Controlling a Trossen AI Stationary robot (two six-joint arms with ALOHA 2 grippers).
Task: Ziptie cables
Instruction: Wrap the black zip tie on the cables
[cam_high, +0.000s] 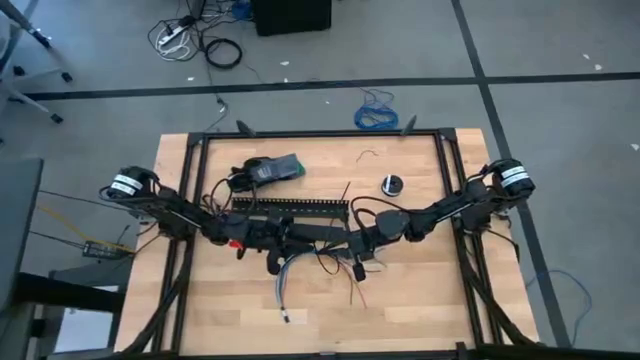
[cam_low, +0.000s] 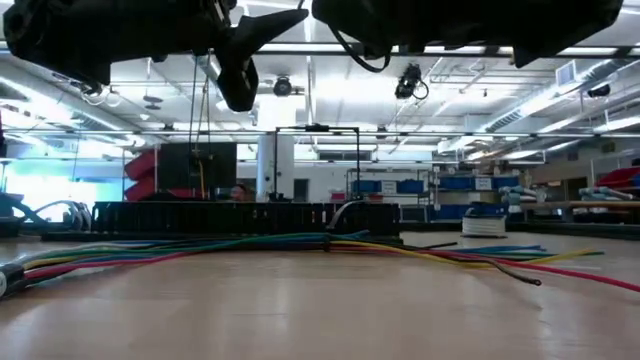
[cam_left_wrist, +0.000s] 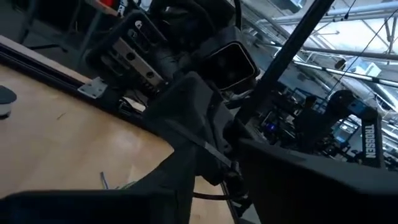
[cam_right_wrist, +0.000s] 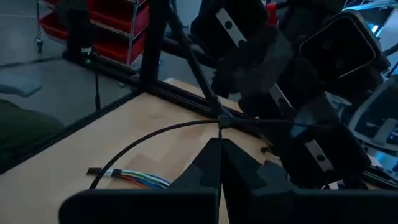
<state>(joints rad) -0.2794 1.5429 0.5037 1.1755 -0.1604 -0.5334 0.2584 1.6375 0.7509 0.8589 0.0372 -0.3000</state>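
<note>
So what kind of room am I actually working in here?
Looks like an industrial lab or workshop. Beyond the wooden table, the low view shows shelving with blue storage bins, bright ceiling strip lights and red bins on a rack.

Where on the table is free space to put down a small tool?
Bare wood lies along the table's near right part, right of the cables, and in the near left corner. The far right, between the small round spool and the frame, is also open. The middle is crowded: left pincer, right pincer and slotted channel meet there.
</note>
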